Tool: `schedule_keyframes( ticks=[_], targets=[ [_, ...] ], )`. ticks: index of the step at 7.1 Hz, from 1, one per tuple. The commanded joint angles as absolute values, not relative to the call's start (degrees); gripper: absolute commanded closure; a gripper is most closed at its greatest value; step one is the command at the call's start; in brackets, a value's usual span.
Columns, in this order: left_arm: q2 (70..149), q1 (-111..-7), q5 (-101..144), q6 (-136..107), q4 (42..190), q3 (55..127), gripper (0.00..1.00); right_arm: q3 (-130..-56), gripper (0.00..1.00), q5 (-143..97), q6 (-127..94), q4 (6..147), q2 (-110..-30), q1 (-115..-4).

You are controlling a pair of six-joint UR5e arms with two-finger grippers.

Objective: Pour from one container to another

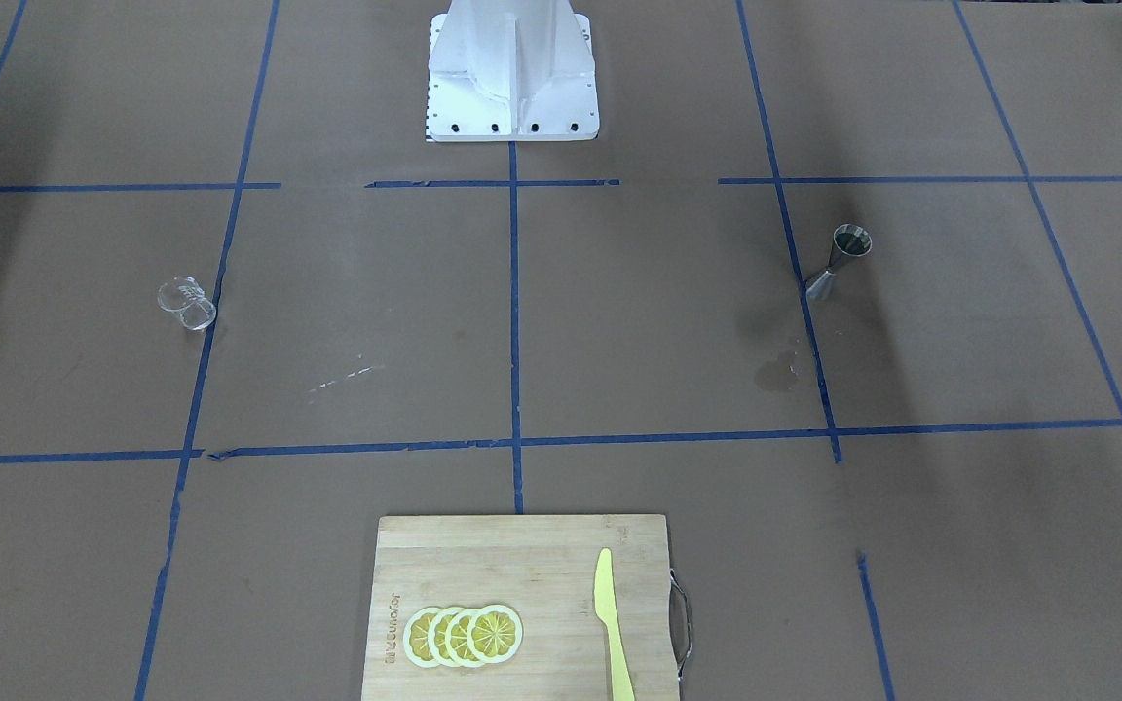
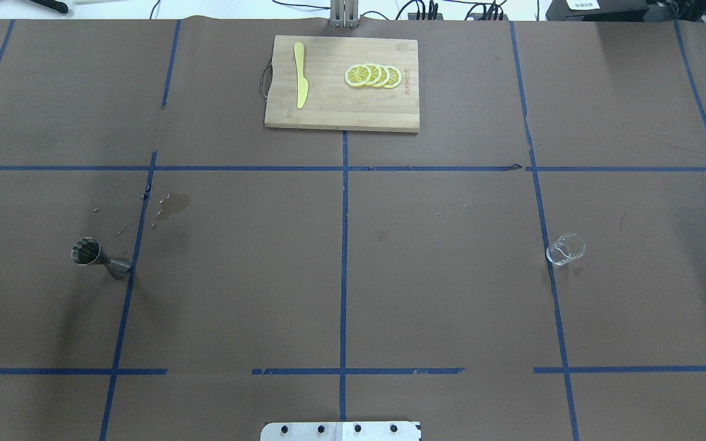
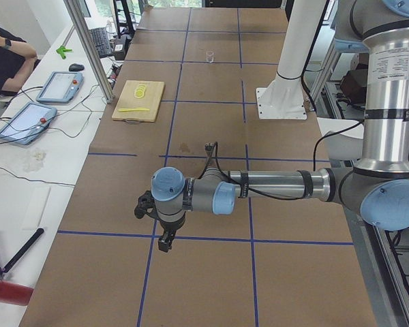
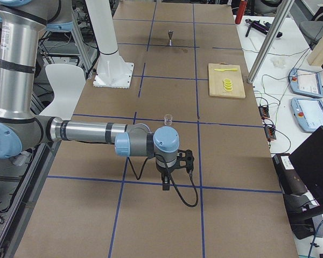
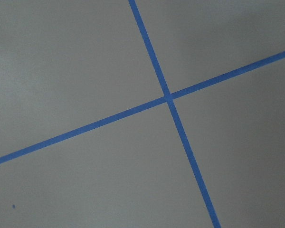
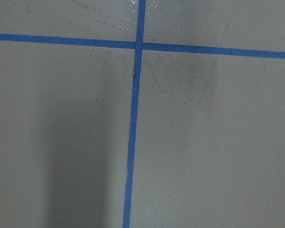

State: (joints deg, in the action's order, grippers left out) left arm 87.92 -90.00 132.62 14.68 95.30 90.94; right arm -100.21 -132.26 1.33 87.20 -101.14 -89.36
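Front view: the glass cup (image 1: 187, 304) stands upright toward the table's (image 1: 366, 292) end on the robot's right. The jigger (image 1: 840, 261) stands upright toward the opposite end, well apart from it. A cutting board (image 1: 522, 565) lies at the operators' edge.

Overhead view: a faint mark (image 2: 175, 205), possibly a spill, lies near the jigger.

Left side view: the left gripper (image 3: 165, 242) hangs over the table's near end, and I cannot tell how its fingers are set.

Right side view: the right gripper (image 4: 165, 183) hangs likewise, finger state also unreadable.

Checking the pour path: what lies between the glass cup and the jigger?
Between glass cup and jigger, only bare brown paper crossed by blue tape, per the overhead view.
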Motion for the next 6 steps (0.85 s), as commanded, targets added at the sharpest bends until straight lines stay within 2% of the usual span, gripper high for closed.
schedule_keyframes(
  ticks=[1,6],
  targets=[
    [87.4,-90.1,132.7,15.1,94.8,91.5,0.00,-100.7,0.00,-130.1,1.3,89.0,-100.5,-89.3],
    [87.8,-90.1,132.5,14.9,94.9,92.9,0.00,-100.7,0.00,-130.3,1.3,88.6,-100.9,-89.2]
  ],
)
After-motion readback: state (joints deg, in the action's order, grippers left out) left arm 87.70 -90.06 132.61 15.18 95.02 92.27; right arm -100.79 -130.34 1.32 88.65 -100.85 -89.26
